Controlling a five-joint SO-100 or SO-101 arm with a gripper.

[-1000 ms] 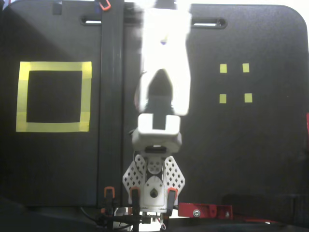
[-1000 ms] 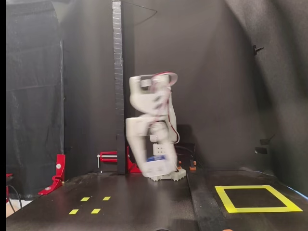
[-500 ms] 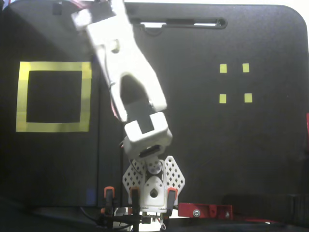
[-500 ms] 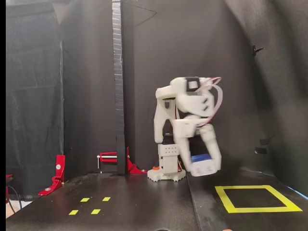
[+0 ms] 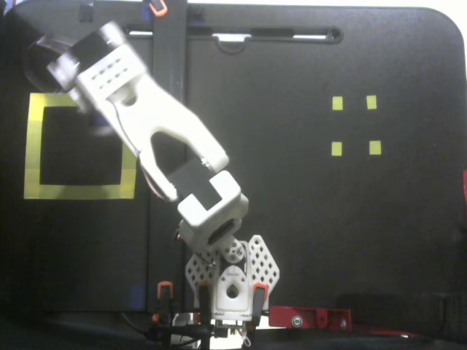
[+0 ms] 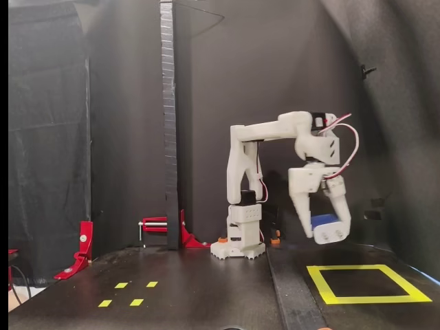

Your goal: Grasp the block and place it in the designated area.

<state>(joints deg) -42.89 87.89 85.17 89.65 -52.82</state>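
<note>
Looking down in a fixed view, the white arm [image 5: 153,138] reaches toward the upper left corner of the yellow tape square [image 5: 80,191]; its hand is blurred there. From the side in a fixed view, the gripper [image 6: 328,232] hangs above the square [image 6: 364,298], its fingers closed on the blue block [image 6: 323,221], clear of the floor.

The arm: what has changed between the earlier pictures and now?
The arm has swung from centre toward the designated area, carrying the block in its pincer, which now hangs above the frame's near edge. The block stays gripped, not released. The yellow frame and the four small yellow squares have not moved.
</note>
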